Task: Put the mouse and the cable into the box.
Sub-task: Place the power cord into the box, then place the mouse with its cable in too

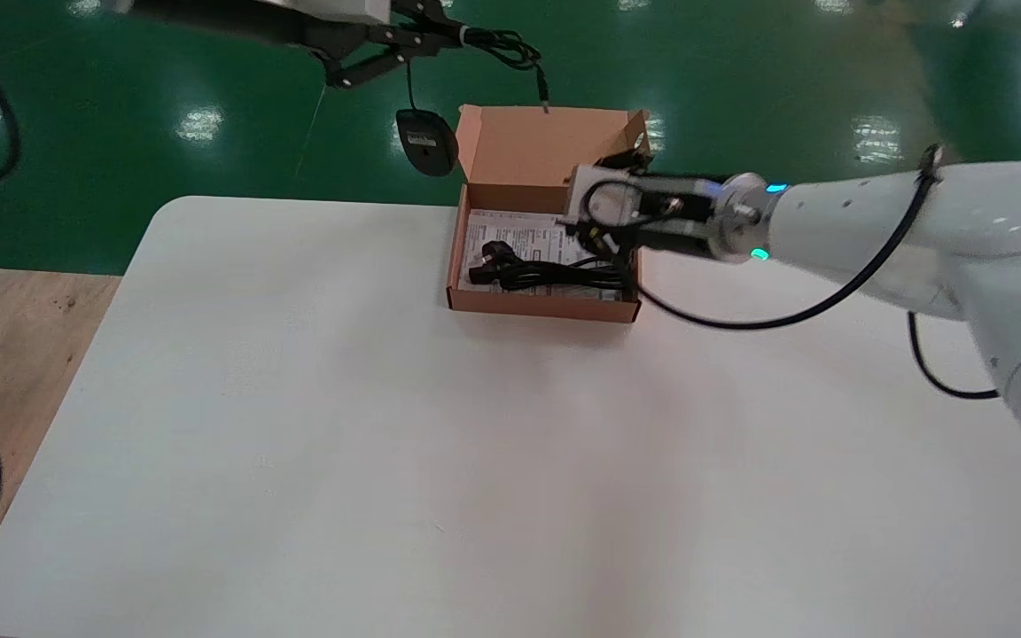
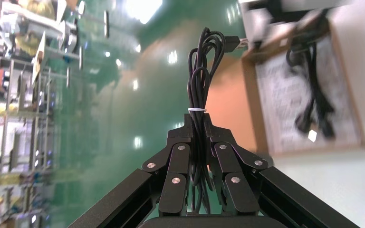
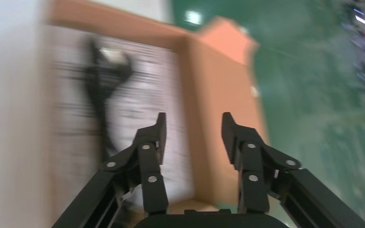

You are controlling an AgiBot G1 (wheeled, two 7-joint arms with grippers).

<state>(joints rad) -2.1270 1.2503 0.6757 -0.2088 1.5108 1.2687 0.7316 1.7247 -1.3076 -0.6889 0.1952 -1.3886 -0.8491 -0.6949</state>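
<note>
- You have one box [image 1: 546,307], one mouse [image 1: 426,142], one cable [image 1: 550,275] and one printed sheet [image 1: 519,232] to count, all near the far edge of the white table [image 1: 298,399].
- The box stands open with its flap up. The black cable lies inside it on top of the sheet.
- The mouse is not in the box. It hangs in the air by its cord [image 1: 503,44], just left of the raised flap and beyond the table's far edge, above the green floor.
- Your left gripper [image 2: 198,121] is held high, up and to the left of the box. Its fingers are closed tight on the bundled cord, which is tied with a small white band.
- Your right gripper [image 3: 192,124] reaches in from the right and sits over the right side of the box. Its fingers stand well apart and hold nothing.
- Only the head view shows you the dangling mouse. The left wrist view shows the grip on the cord up close, with the box and cable off to one side. The right wrist view shows the gap between the right fingers, with the box's inside and wall beneath them.
</note>
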